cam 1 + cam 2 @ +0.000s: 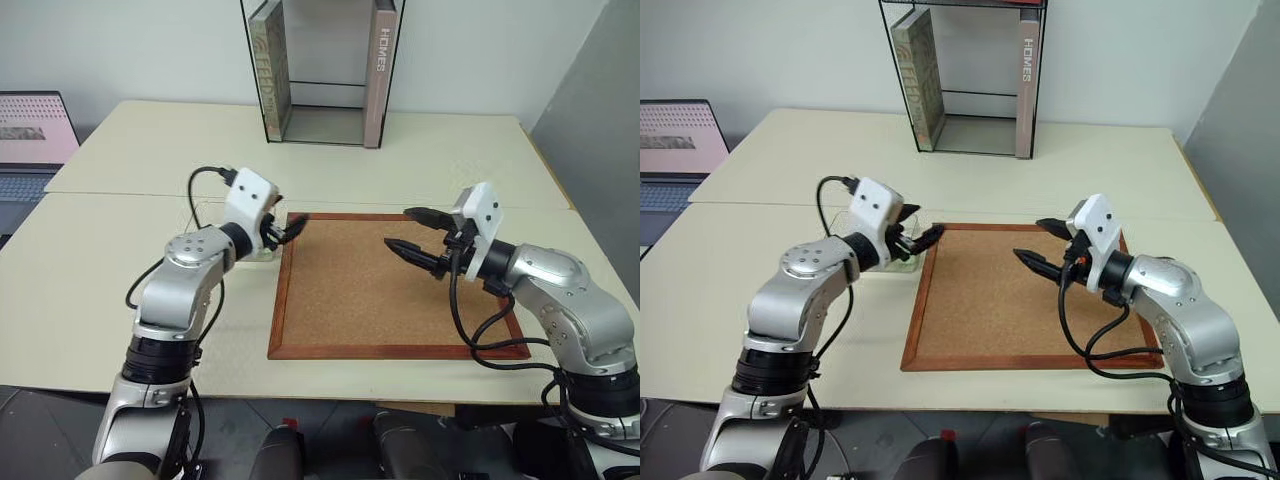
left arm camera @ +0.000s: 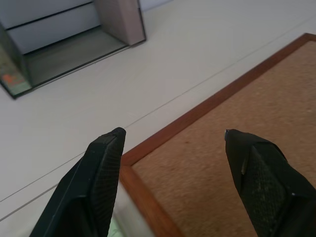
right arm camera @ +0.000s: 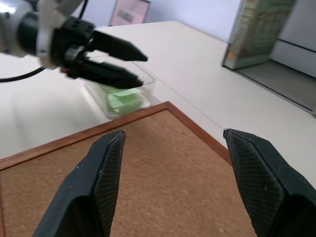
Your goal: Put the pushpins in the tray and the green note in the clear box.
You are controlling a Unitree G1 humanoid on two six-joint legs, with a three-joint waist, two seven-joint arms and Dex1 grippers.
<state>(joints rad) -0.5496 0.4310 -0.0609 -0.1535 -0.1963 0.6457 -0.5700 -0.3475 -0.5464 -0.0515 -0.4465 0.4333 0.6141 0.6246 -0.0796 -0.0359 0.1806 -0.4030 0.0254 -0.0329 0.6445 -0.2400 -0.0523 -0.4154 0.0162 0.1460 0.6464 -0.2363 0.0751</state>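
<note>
The clear box (image 3: 97,98) sits on the table just off the cork board's left edge. The green note (image 3: 126,98) lies inside it. My left gripper (image 1: 293,228) hovers open and holds nothing, just above the box and over the board's left frame. Its fingers (image 2: 106,163) stand wide apart. Over the right part of the board my right gripper (image 1: 398,227) is also open and holds nothing, pointing left toward the other one. The pushpins and the tray are out of view.
A large wood-framed cork board (image 1: 370,290) lies at the table's centre front. A tall black-framed open shelf with books (image 1: 320,70) stands at the back. A laptop (image 1: 30,140) sits far left. The table edge runs close behind the right arm.
</note>
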